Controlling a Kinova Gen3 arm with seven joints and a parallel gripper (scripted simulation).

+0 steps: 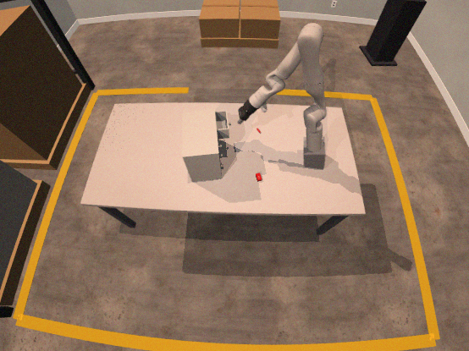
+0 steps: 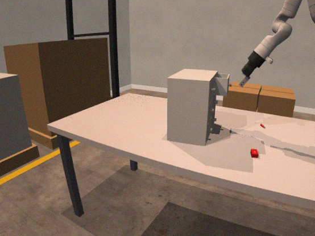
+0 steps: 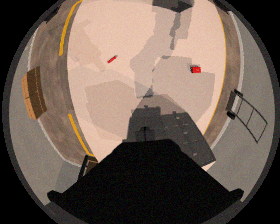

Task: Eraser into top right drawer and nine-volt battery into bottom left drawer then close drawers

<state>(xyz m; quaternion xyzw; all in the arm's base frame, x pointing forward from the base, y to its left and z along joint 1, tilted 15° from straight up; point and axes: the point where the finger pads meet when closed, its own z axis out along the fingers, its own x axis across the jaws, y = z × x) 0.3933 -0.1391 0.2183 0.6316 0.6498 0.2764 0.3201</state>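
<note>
The small chest [image 1: 200,134] [image 2: 186,111] [image 3: 200,145] stands upright, its drawer fronts facing the arm. The top row's right drawer [image 1: 222,134] [image 2: 222,86] [image 3: 145,114] is pulled out; I cannot make out its contents. A low dark drawer [image 2: 216,129] also sticks out a little; its column is unclear. My gripper [image 1: 240,122] [image 2: 241,85] is shut and empty, in the air just in front of the open top drawer. A red block [image 1: 258,177] [image 2: 254,153] [image 3: 196,70], perhaps the battery, lies on the table. I cannot identify the eraser for certain.
A slim red piece [image 1: 258,130] [image 2: 262,125] [image 3: 112,59] with a pale end lies on the table [image 1: 140,145] [image 2: 133,117] in front of the chest, toward the far side. I cannot tell what it is. Shadows of the arm and chest cross the table.
</note>
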